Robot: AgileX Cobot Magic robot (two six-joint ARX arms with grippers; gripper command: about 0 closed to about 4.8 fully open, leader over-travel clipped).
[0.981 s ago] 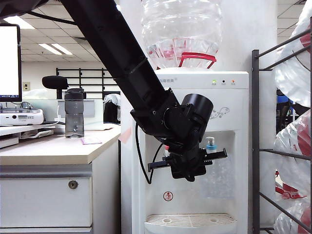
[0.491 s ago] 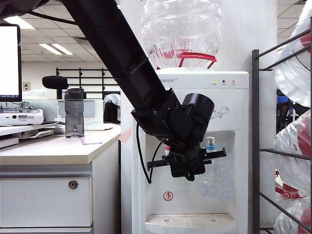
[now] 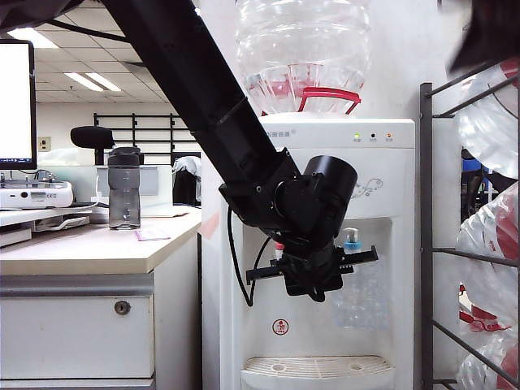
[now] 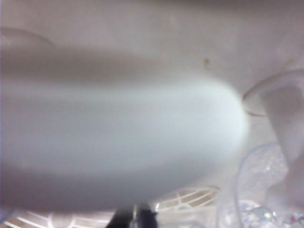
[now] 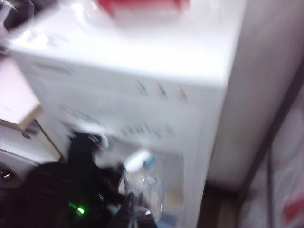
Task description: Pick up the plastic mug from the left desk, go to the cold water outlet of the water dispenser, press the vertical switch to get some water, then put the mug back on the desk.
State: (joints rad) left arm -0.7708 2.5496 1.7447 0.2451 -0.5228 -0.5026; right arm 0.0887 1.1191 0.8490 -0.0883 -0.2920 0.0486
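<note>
Exterior view: plastic mug point(image 3: 357, 296) in left hand point(image 3: 325, 280).

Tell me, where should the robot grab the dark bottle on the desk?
Around its straight middle, below the black cap, coming from the desk's front edge: the bottle stands upright, and a white device crowds its left. The left end effector is shut on the plastic mug at the water dispenser; the right arm is a blur at top right.

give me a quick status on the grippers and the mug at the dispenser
Left gripper shut on mug, mug under cold tap. Right gripper blurred at upper right. Lever not pressed yet, nothing blocking it.
</note>
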